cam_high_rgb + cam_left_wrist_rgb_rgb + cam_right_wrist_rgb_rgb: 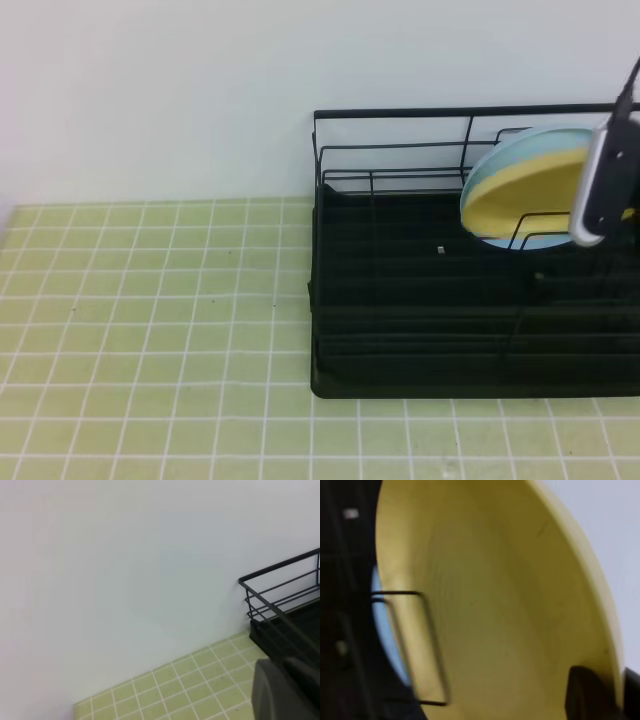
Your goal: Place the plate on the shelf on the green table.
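While the high view showed the plate [525,190] standing on edge in the shelf [420,310] against a blue plate [530,145], the right gripper [600,190] clamped its rim. Left wrist view caught the left gripper [287,690] closed, empty, over the green table [175,690]. Right wrist view had finger pads [587,692] pinching the plate's rim.

The shelf [470,260] sits on the right half of the green table [150,330], backed up against the wall [200,90]. The plate [525,190] stands on edge in the shelf's right rear part, leaning among the wire dividers [535,225], right in front of another plate [520,148]. My right gripper [600,695] is at its rim.
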You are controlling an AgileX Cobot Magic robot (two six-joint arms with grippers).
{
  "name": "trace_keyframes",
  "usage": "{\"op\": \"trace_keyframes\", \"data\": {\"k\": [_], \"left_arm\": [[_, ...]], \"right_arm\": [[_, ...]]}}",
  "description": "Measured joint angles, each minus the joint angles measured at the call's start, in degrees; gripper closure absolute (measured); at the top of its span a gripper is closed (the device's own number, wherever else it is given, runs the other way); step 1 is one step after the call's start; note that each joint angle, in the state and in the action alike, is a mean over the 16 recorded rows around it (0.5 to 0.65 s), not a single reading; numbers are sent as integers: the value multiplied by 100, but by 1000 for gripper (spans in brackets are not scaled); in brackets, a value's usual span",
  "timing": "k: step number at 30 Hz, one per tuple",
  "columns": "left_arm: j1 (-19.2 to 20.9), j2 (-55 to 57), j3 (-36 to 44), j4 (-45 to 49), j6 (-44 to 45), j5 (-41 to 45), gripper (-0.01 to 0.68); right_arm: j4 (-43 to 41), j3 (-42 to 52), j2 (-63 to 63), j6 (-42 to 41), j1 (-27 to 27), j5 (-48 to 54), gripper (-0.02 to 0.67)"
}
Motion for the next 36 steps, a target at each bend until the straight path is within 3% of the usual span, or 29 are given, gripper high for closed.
{"op": "trace_keyframes", "data": {"k": [16, 30, 36], "left_arm": [[0, 0, 0, -18, -8, 39, 675], [0, 0, 0, -29, -8, 54, 675], [0, 0, 0, -29, -8, 55, 675]], "right_arm": [[0, -186, 573, 449, -7, -245, 620], [0, -290, 604, 1126, -10, -451, 331], [0, -427, 618, 1394, -10, -550, 260]]}}
